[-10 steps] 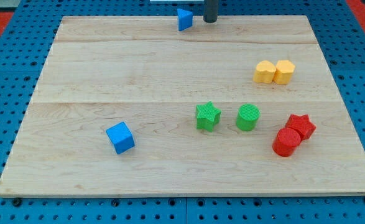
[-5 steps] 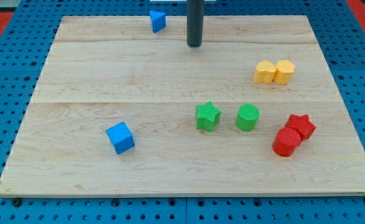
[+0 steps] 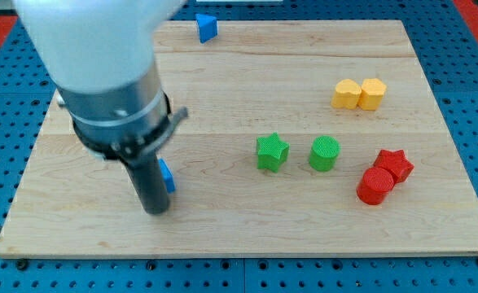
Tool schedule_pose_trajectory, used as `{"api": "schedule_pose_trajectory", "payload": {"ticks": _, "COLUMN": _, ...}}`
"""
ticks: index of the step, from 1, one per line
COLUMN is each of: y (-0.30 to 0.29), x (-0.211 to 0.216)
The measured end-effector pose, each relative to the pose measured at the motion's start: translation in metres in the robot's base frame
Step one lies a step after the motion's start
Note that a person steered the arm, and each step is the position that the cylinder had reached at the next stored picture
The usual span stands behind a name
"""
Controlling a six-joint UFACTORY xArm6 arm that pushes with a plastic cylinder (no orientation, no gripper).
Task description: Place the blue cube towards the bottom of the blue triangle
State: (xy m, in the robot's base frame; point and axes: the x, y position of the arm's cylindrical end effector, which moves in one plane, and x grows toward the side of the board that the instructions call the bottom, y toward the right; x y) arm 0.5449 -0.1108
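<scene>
Rod down at the wooden desk's (image 3: 222, 236) bottom-left, no pincer on this arm.
My tip (image 3: 155, 209) sits by the bottom edge, touching the small blue plastic cube (image 3: 166, 175), mostly hidden behind the rod; the blue plastic triangle (image 3: 206, 27) lies well apart at the top edge.

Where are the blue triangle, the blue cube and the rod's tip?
blue triangle (image 3: 206, 27): camera view, its front face.
blue cube (image 3: 167, 176): camera view, its visible right edge.
my tip (image 3: 155, 209): camera view, rod's very end.
</scene>
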Motion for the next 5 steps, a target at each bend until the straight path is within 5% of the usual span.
{"api": "schedule_pose_trajectory", "payload": {"ticks": 3, "y": 0.005, "x": -0.168}}
{"api": "schedule_pose_trajectory", "payload": {"ticks": 4, "y": 0.008, "x": -0.200}}
{"api": "schedule_pose_trajectory", "payload": {"ticks": 5, "y": 0.010, "x": -0.171}}
